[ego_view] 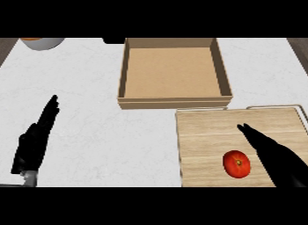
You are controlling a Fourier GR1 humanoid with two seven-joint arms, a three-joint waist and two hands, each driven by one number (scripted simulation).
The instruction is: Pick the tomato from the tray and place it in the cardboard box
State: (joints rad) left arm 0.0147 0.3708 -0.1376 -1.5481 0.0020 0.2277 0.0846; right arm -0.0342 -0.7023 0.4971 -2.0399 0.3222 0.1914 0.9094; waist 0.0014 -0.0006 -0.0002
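- Tomato (pixel 237 164): red, round to slightly oval, glossy, with a small dark stem mark near its middle. Lies on the tray, in its lower half near the middle from side to side, free of any grasp.
- Tray (pixel 202 132): pale wood-grain board, rectangular, with a thin metal rail along its far and right edges. Lies flat on the white counter, at the view's lower right, just in front of the box.
- Cardboard box (pixel 172 102): tan, open-topped, square, upright, low-walled; interior bare. Stands at upper centre, its near wall just beside the tray's far edge.
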